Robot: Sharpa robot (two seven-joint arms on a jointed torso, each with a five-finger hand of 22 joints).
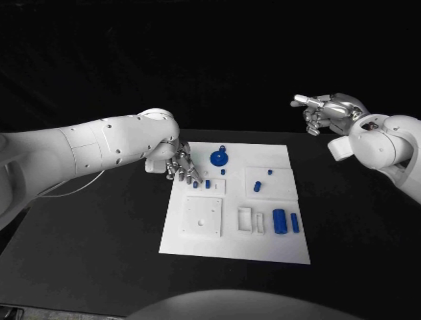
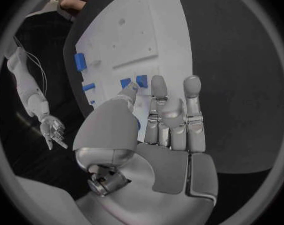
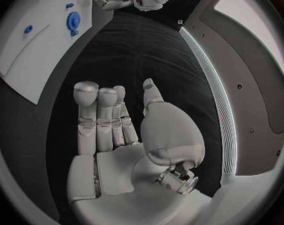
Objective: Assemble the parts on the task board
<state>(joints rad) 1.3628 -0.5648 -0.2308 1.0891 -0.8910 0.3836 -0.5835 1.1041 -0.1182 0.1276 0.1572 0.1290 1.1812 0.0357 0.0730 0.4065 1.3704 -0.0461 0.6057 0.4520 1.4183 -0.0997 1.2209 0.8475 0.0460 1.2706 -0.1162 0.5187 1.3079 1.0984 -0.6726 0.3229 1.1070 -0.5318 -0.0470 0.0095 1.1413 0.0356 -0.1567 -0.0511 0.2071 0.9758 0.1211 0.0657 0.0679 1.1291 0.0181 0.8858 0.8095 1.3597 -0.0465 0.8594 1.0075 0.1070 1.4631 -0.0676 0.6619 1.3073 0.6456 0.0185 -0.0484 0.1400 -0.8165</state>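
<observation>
The white task board [image 1: 268, 250] lies in the middle of the table. On it are a round blue part with a tab [image 1: 219, 157], a blue peg [image 1: 256, 186], two blue cylinders [image 1: 286, 221] and two small blue pieces [image 1: 202, 184]. My left hand [image 1: 179, 163] hovers over the board's far left edge, fingers pointing down right beside those two small pieces [image 2: 142, 80], holding nothing. Its fingers [image 2: 172, 112] are partly curled. My right hand [image 1: 328, 110] is raised beyond the board's far right corner, fingers [image 3: 98, 115] partly curled and empty.
White blocks [image 1: 203, 217] and two slim white pieces [image 1: 251, 221] sit on the board's near half. Black table [image 1: 95, 253] surrounds the board. The right wrist view shows the board [image 3: 29, 50] with the round blue part [image 3: 73, 21].
</observation>
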